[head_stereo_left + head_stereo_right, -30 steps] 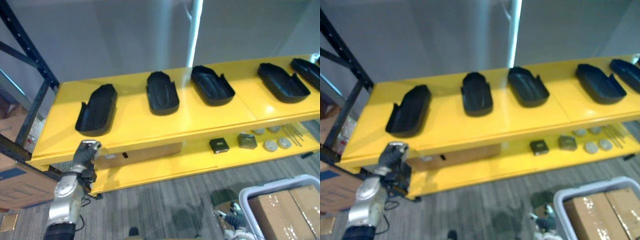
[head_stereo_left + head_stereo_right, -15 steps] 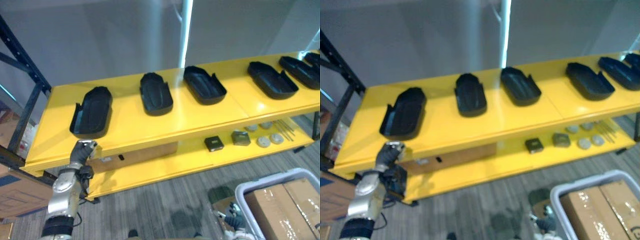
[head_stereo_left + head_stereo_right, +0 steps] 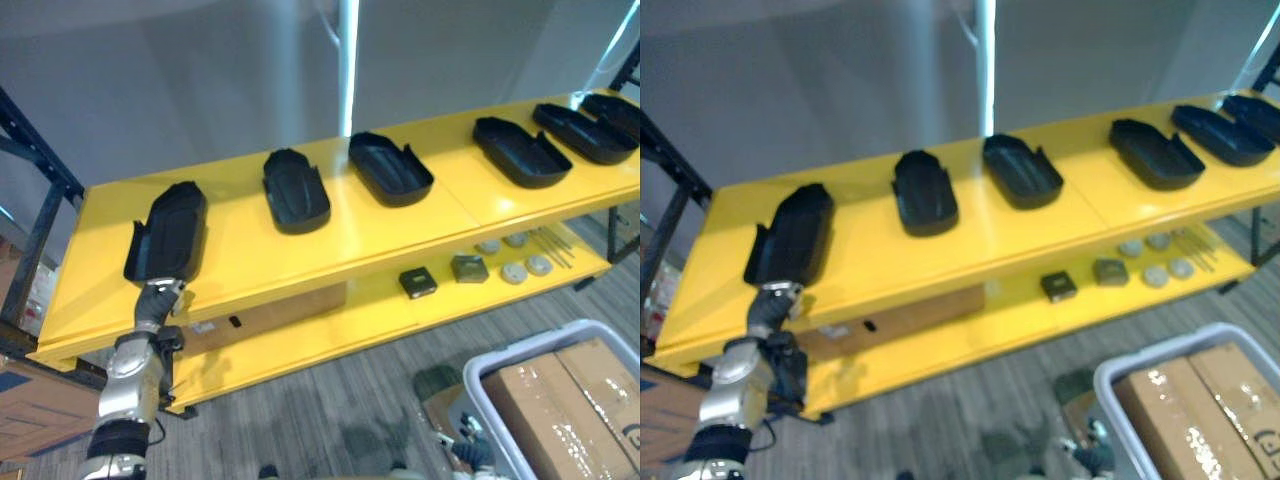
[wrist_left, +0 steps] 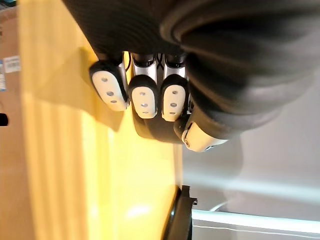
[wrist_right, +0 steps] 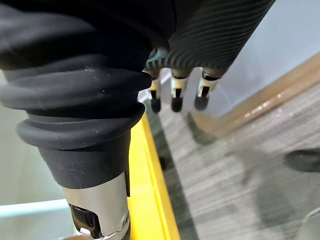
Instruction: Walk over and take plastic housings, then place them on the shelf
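shelf: yellow metal shelf with two levels; black rack upright at its left end.
task parts: black plastic housings lie flat in a row along the top level, none in either robot hand.
leftmost black plastic housing: near the left end, angled, its near end close to the front edge.
second housing, third housing: mid-shelf, closer to the back edge, apart from each other.
fourth housing: on the right half.
fifth housing, sixth housing: at the right end, just beside each other.
left robot hand: up at the front edge of the top level, right at the near end of the leftmost black plastic housing. Touching or just short: cannot tell. Spread or pinching: cannot tell.
right robot hand: hangs low over the grey carpet floor, with the shelf's yellow edge beside it. Fingers are straight, relaxed and side by side, with nothing in them.
lower level: brown cardboard box under the left half. Toward the right end sit a dark square block, a grey block, pale round discs and thin rods.
floor: grey plastic bin holds a film-wrapped cardboard box, in front of the shelf's right end.
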Controlling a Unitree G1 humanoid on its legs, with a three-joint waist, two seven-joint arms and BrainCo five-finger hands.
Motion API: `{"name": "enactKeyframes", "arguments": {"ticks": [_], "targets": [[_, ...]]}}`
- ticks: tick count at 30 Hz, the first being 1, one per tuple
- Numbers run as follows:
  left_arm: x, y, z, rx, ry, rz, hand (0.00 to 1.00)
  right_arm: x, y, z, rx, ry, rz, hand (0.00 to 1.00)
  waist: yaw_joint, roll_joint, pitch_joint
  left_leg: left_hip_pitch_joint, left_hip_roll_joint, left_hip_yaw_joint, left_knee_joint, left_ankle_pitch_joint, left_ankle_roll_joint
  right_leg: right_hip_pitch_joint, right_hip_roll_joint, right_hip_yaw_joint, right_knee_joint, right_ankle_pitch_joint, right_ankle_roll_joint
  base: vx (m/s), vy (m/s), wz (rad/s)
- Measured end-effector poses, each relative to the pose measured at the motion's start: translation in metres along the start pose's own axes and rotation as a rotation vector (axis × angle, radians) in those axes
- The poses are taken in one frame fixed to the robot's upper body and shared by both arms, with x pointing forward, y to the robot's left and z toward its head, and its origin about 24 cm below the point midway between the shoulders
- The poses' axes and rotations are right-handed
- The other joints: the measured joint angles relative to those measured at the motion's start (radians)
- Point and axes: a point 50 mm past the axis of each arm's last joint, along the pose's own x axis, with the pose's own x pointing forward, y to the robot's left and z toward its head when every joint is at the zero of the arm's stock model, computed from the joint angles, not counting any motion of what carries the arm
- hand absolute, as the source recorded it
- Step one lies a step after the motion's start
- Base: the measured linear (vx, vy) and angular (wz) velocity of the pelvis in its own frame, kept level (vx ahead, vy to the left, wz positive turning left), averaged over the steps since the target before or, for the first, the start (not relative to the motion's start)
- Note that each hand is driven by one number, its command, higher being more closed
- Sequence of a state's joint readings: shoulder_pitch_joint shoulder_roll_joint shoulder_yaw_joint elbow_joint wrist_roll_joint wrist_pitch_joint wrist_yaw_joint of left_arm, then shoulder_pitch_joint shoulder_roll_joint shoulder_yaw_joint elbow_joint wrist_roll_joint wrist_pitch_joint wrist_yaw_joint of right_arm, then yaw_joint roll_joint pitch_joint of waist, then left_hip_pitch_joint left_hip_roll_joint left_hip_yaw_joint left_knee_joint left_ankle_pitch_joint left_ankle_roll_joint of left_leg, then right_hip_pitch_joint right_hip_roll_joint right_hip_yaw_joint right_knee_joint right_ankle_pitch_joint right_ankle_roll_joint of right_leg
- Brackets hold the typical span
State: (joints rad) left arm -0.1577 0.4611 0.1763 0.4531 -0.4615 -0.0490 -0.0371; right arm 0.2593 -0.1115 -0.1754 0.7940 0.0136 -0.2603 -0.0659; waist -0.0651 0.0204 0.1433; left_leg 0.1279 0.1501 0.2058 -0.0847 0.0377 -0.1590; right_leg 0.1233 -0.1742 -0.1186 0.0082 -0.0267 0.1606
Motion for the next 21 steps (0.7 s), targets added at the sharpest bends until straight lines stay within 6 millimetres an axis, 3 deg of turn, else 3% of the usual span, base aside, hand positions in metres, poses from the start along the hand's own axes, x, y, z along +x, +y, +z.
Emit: {"name": "enactKeyframes", "arguments": {"ticks": [14,21], "targets": [[0.007,0.015,0.001,0.002,0.018,0.126,1.00,-0.004,-0.006,-0.007,-0.008,0.019,-0.014,0.00,-0.010,0.032,0.009,0.012,-0.001,0.026,0.003,-0.003,0.001,-0.019,0.000,0.035,0.020,0.001,0.001,-0.01,0.004,-0.06],[0.007,0.033,0.002,0.005,0.029,0.210,1.00,-0.009,-0.017,-0.014,0.003,0.039,-0.052,0.00,-0.033,0.050,0.019,0.013,-0.001,0.028,0.004,-0.003,0.001,-0.027,-0.001,0.039,0.035,-0.002,0.001,0.00,0.000,-0.01]]}}
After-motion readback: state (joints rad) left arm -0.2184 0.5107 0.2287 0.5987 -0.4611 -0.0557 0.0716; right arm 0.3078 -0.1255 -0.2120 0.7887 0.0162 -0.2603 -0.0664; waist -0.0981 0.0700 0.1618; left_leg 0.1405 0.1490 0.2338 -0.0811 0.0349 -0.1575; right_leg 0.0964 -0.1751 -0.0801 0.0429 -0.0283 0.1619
